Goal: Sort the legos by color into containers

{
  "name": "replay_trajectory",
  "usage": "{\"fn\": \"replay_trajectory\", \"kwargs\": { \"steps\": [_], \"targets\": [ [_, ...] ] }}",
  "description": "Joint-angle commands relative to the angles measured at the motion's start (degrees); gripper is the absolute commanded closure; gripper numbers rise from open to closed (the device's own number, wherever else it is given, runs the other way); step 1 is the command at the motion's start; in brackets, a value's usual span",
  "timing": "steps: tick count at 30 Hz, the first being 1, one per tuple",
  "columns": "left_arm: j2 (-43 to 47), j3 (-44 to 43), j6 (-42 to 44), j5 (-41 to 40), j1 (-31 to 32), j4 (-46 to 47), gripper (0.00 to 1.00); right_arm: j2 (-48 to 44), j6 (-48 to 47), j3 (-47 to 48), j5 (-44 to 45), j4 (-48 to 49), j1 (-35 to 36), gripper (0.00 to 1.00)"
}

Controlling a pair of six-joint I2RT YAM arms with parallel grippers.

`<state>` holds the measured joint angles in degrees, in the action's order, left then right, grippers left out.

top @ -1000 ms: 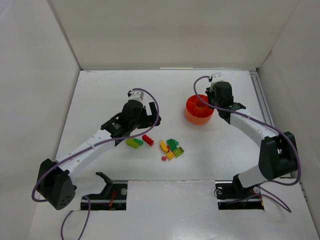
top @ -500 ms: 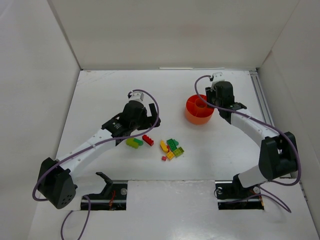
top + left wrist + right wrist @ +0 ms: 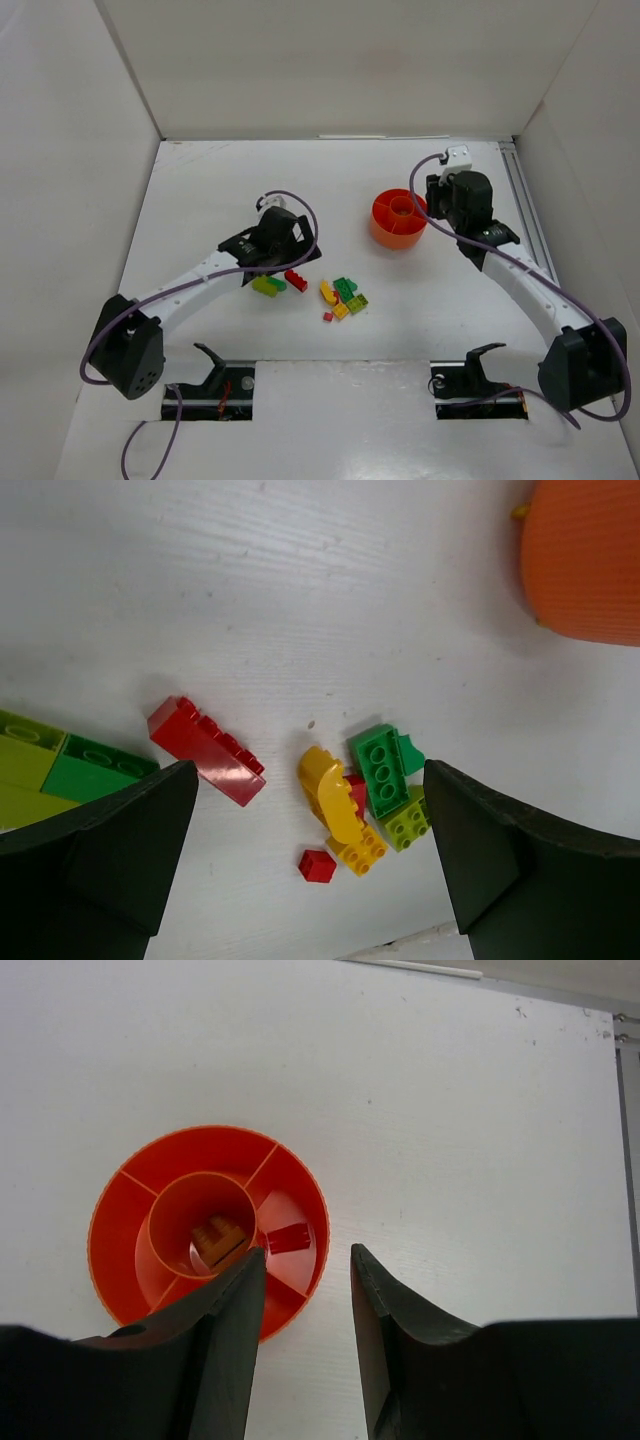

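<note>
red lego near spread left claw; dish beside right claw

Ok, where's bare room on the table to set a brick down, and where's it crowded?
Bare: the table beyond the left arm, and the strip between the orange dish and the back wall. Crowded: the legos piled between the two arms.

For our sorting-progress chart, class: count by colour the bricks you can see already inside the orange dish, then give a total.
Red brick: 1
Brown brick: 1
Total: 2 in view; the right end effector hides the near part of the orange dish.
</note>
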<state>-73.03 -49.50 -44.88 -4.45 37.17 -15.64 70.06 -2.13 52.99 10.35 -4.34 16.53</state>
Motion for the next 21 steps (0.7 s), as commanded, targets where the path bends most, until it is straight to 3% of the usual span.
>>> {"fn": "replay_trajectory", "kwargs": {
  "steps": [1,7,15,21],
  "targets": [
    [-2.54,0.28,-8.28,0.58,0.27,-4.3,0.08,-2.04,0.64,-1.49,1.6,-1.19,-0.28,0.55],
    [-7.55,-0.25,-14.7,1.19,0.27,-6.07,0.23,-3.35,0.64,-2.63,3.27,-3.92,-0.28,0.54],
    [-12.12,-0.78,-19.19,0.67,0.27,-7.91,0.26,-3.88,-0.42,-2.63,5.03,-5.59,-0.28,0.54],
    [-13.54,-0.78,-23.32,-3.01,0.27,-8.45,0.39,-3.88,-0.95,-2.63,5.73,-6.12,-0.8,0.54]
  ]
}}
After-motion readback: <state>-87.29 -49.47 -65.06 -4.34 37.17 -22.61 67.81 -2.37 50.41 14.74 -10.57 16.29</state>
